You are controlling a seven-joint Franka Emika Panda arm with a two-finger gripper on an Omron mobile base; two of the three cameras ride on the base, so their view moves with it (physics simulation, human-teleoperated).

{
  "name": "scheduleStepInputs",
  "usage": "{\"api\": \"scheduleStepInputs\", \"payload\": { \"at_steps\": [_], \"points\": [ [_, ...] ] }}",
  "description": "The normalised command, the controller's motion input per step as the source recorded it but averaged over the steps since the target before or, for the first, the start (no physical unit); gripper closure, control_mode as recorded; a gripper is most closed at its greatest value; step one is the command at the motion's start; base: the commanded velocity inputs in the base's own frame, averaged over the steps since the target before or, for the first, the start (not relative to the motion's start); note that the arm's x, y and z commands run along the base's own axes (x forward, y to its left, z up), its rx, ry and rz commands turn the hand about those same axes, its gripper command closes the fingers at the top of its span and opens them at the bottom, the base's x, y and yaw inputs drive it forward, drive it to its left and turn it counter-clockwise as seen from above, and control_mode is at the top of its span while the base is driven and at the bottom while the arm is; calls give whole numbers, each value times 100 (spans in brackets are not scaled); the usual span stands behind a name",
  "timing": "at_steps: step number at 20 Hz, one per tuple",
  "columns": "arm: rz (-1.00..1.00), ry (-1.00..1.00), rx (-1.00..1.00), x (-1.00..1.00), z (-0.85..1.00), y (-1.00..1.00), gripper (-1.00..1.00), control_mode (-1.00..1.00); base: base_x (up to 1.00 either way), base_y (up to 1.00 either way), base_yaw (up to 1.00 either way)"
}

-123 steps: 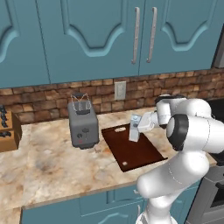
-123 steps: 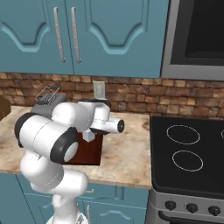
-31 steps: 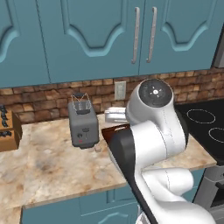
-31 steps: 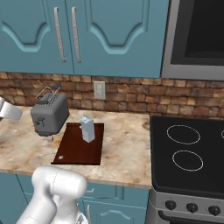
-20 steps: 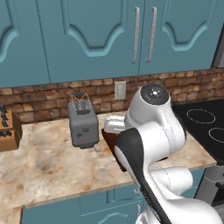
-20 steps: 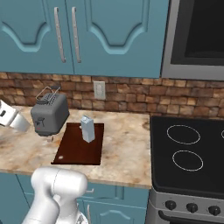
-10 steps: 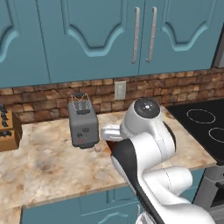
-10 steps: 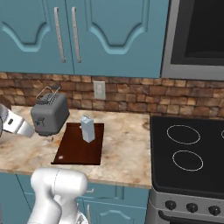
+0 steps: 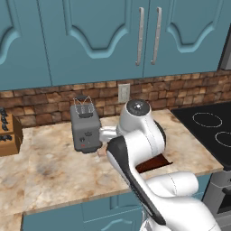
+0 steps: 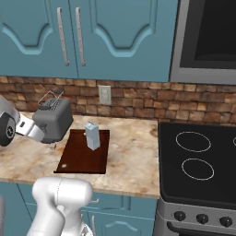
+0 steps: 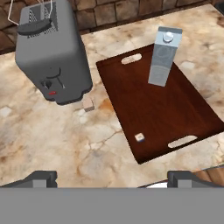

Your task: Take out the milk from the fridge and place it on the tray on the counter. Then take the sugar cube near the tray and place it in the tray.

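The pincer (image 11: 112, 177) hangs wide open over the worktop (image 11: 52, 140), holding nothing. Ahead of it and left stands the toaster (image 11: 52, 57); a small pale cube (image 11: 89, 103) lies just beside its base. Farther right, the tray (image 11: 157, 109) carries 1 sugar cube (image 11: 139, 137) near its close end and the milk (image 11: 164, 57) upright toward its far end.

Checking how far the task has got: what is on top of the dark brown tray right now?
On the tray stands the milk, upright near the far handle slot, and a small white cube lies near the front edge. Another pale cube sits off it, beside the toaster.
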Motion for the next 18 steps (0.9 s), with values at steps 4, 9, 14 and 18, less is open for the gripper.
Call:
{"api": "scheduleStepInputs", "payload": {
  "at_steps": [4,9,14,18],
  "points": [
    [0,0,-7,30,-45,7,-100,-100,0,0,0],
    [3,5,0,29,-33,5,-100,-100,0,0,0],
    [10,0,0,16,-25,7,-100,-100,0,0,0],
    [9,0,-9,5,-35,16,-100,-100,0,0,0]
  ]
}}
